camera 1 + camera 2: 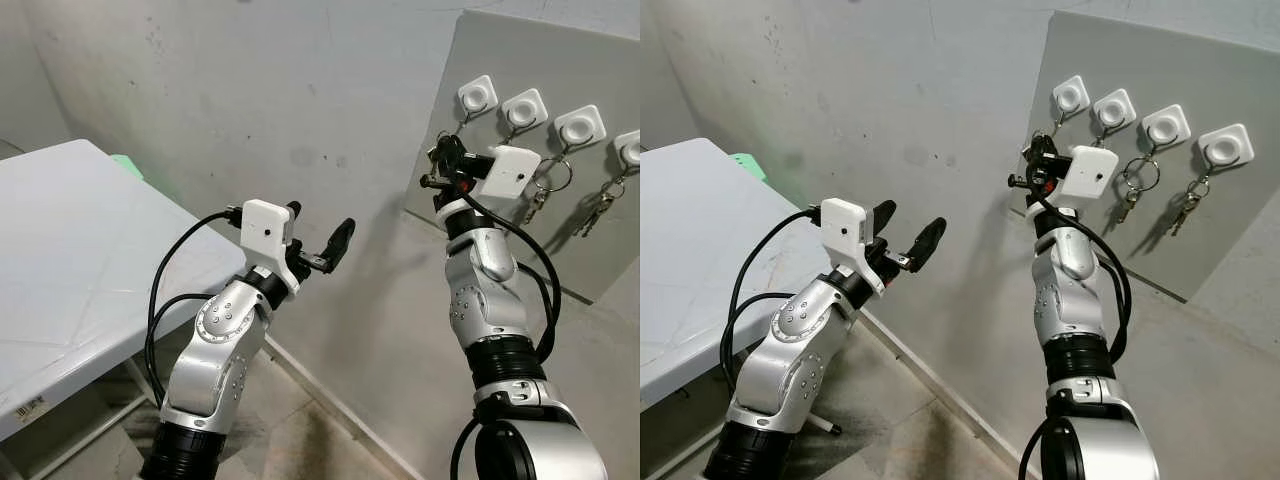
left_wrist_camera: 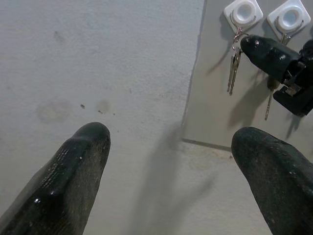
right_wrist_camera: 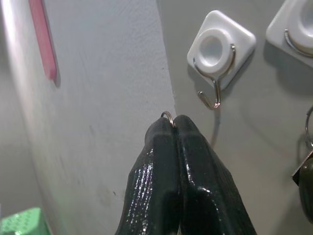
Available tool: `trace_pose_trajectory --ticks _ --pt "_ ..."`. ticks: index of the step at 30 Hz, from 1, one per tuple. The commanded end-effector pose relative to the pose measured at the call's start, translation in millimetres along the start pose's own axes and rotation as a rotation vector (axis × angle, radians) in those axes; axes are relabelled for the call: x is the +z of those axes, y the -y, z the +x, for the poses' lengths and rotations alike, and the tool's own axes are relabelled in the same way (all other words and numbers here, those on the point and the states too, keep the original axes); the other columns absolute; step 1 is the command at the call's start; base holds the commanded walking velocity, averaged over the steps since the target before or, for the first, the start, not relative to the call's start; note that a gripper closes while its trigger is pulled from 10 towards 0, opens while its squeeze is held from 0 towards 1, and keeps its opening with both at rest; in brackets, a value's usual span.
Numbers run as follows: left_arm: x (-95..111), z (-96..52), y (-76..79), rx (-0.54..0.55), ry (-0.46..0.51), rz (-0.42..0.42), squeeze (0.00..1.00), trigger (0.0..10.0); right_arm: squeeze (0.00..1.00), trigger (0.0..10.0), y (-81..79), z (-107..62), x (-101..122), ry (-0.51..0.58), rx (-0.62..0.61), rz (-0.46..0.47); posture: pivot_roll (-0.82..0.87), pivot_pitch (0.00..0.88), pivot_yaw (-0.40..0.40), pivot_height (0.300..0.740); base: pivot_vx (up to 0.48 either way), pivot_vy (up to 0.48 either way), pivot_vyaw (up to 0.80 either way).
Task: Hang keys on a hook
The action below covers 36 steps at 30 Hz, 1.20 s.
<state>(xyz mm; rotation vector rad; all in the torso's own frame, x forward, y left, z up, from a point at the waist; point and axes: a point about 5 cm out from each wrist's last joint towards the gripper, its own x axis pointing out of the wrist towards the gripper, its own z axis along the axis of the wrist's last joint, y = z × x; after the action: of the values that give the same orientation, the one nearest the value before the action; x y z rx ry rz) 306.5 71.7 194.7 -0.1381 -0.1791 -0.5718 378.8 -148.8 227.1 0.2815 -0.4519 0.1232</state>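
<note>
Just below the empty hook (image 3: 215,95), the right pincer (image 3: 172,122), clamped on the key ring (image 3: 167,116), should lift it over the hook's tip; the left pincer (image 2: 168,142) gapes empty.

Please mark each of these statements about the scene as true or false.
1. The left gripper is open and empty. True.
2. The right gripper is open. False: it is shut on a thin metal key ring.
3. The ring already hangs on the leftmost white square hook. False: that hook is bare.
4. The grey wall board carries four hooks. True.
5. The white table stands on the robot's right. False: left.
</note>
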Motion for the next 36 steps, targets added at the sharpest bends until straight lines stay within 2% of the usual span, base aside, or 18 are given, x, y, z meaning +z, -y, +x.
trace_pose_trajectory --ticks 1,8,14,28,36 --pt "8.2 3.3 5.8 -0.033 0.021 0.008 0.0 10.0 0.0 10.0 -1.0 6.7 7.2 0.026 -0.001 0.031 0.03 0.0 -0.044 0.74 0.0 0.0 0.0" --pt "8.7 3.5 7.2 -0.038 0.021 0.009 0.0 10.0 0.0 10.0 -2.4 11.0 11.6 0.044 0.007 0.061 0.04 0.0 -0.042 0.74 0.0 0.0 0.0" --pt "8.8 3.7 8.4 -0.041 0.019 0.008 0.0 10.0 0.0 10.0 -4.8 18.8 17.9 0.059 0.0 0.14 0.04 0.0 -0.043 0.74 0.0 0.0 0.0" --pt "9.8 2.8 8.7 -0.027 0.022 -0.005 0.0 10.0 0.0 10.0 -3.5 26.1 11.6 -0.01 -0.067 0.281 0.04 0.0 -0.047 0.74 0.0 0.0 0.0" --pt "9.7 2.4 8.9 -0.025 0.02 -0.01 0.0 10.0 0.0 10.0 0.6 24.6 10.2 -0.009 -0.079 0.288 0.04 0.0 -0.044 0.74 0.0 0.0 0.0"
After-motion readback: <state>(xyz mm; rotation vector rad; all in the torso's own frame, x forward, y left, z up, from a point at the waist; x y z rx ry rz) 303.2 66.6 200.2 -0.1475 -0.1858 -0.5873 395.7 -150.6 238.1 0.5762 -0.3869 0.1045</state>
